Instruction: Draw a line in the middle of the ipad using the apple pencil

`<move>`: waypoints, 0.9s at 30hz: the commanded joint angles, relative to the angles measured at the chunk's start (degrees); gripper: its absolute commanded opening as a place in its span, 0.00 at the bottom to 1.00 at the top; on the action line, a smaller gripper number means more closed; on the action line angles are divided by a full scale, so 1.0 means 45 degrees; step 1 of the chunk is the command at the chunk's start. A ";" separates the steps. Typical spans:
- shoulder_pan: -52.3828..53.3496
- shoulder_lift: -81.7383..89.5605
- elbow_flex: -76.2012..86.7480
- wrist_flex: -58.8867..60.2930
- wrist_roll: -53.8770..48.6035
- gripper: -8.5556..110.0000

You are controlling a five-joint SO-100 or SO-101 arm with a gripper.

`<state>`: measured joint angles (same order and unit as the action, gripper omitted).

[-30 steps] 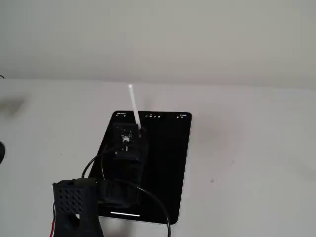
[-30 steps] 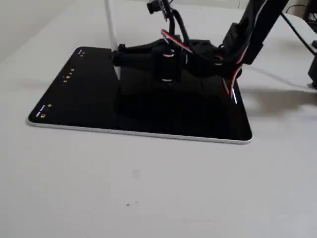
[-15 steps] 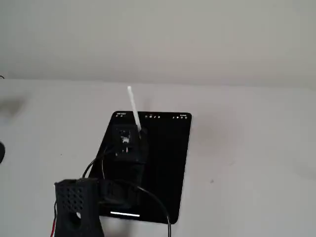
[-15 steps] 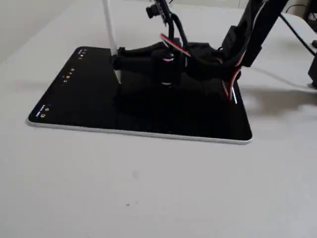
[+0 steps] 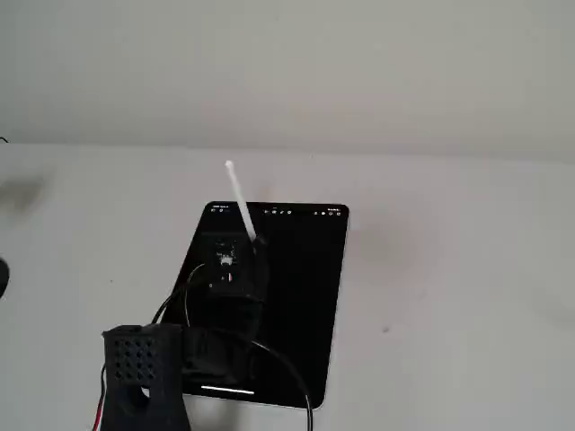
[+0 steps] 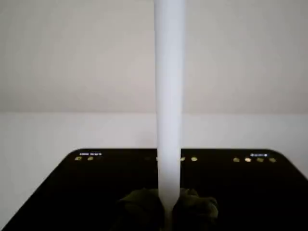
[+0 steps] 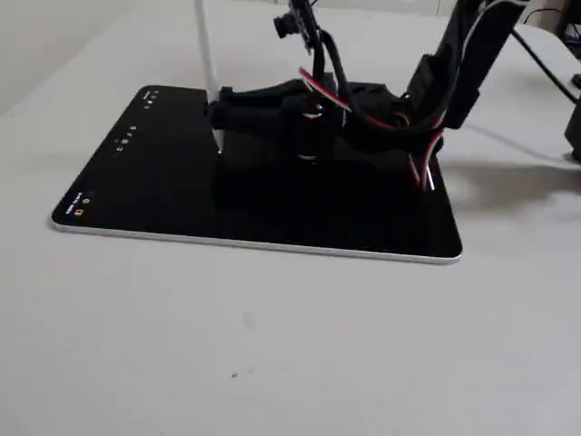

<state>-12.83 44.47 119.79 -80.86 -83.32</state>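
Pale grey tabletop [image 7: 272, 363] ran back to a plain wall, and the ipad [image 5: 305, 296] lay flat on it, black screen up, its tiny icons along the short edge at twelve o'clock in a fixed view and at nine o'clock in the other fixed view [image 7: 127, 182]. Compared with a second before, the top of the apple pencil [image 5: 239, 203] had leaned further toward eleven o'clock — it sat lower and more to the left against the wall — and the arm's black body had drawn back slightly toward six o'clock. No white stroke showed on the screen. The gripper [image 7: 218, 113] was clamped on the lower part of the pencil, which stood nearly upright [image 7: 208, 50] with its lower end down at the glass; whether the tip touched could not be told. In the wrist view the pencil [image 6: 169, 96] rose as a blurred white bar from between the dark fingers [image 6: 139, 209] — pressed against it on both sides.
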 commanded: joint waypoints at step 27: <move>-0.0254 0.2676 0.6816 -0.3086 0.0840 0.07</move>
<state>-13.80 53.70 146.43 -92.99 -81.12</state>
